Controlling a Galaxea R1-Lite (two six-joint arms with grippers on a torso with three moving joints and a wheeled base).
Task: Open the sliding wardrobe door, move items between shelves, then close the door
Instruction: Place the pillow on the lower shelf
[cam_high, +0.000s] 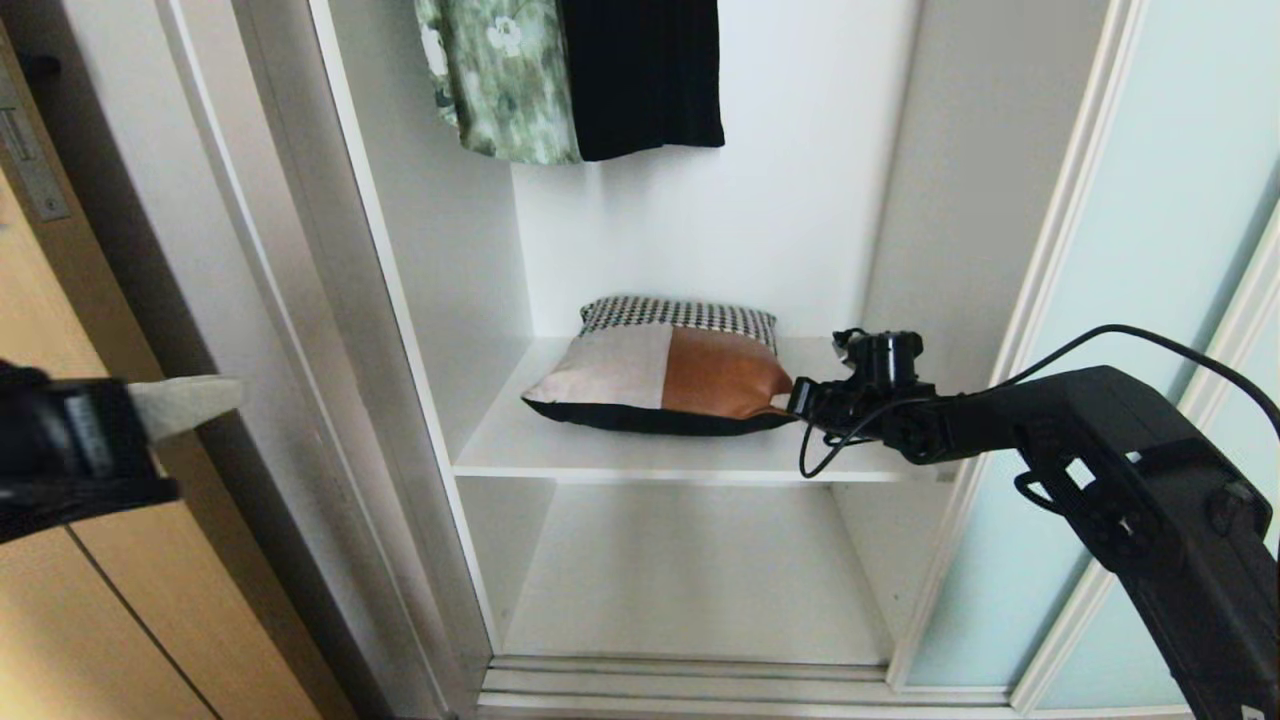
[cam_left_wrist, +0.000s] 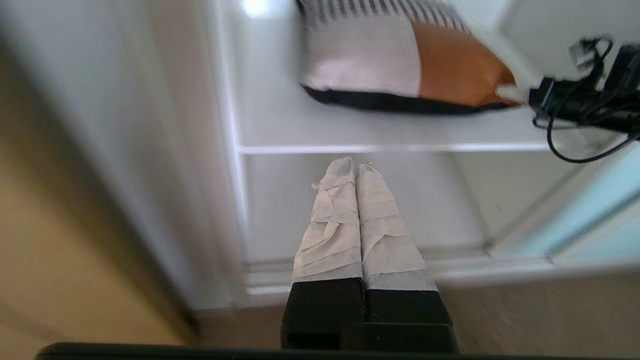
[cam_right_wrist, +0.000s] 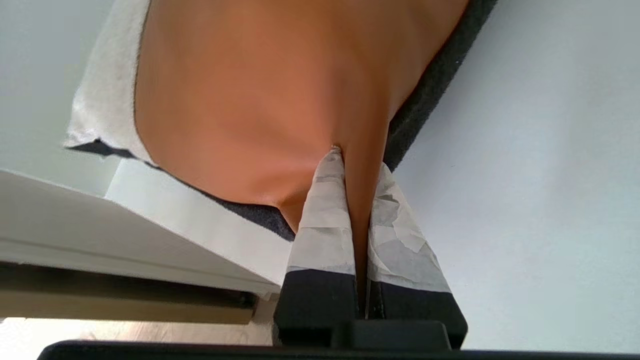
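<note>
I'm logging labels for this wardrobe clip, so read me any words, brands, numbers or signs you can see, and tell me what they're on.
No readable text in any view.
Cushion: houndstooth pattern only, no lettering.
Hanging clothes: floral print and plain black, no words.
Left claw housing: no legible marking.

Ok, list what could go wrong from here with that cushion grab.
1. The right gripper is shut on only a thin pinch at the cushion corner, so the fabric may slip out when pulled.
2. The cushion lies flat on the shelf, so dragging it by one corner could swing it against the wardrobe's side wall.
3. The left gripper, shut and empty, points at the opening below the shelf and could bump the shelf edge if it advances.
</note>
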